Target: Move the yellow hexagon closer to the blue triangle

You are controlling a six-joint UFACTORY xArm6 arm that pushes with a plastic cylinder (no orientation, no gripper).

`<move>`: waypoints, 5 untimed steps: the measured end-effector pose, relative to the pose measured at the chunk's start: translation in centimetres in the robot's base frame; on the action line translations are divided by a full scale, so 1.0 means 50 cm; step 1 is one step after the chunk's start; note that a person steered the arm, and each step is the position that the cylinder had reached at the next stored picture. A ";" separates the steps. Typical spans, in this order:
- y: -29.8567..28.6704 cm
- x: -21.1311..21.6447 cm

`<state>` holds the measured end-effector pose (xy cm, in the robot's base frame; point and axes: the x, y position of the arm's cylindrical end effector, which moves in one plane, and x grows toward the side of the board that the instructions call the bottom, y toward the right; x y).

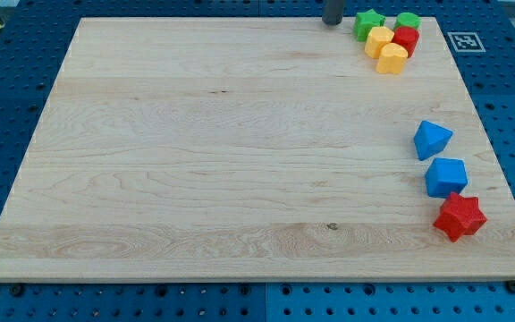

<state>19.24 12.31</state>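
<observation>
Camera view: wooden board (240, 161) spans the frame, my tip (333, 21) at its top edge just left of the green star (368, 22); it has no jaws to open or close. Yellow hexagon (392, 59) sits untouched in the top-right cluster, well apart from the blue triangle (432, 139). The push seems not yet begun. Fiducial tag (464, 41) carries no readable writing.

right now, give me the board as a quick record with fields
tip: my tip at the view's top edge, left of the green star
top-right cluster: green star, green block, red block, two yellow blocks, upper and yellow hexagon
right edge: blue triangle, blue block, red star
surface: wooden board
</observation>
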 end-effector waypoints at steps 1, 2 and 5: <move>0.019 -0.001; 0.066 -0.002; 0.144 0.035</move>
<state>20.98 19.53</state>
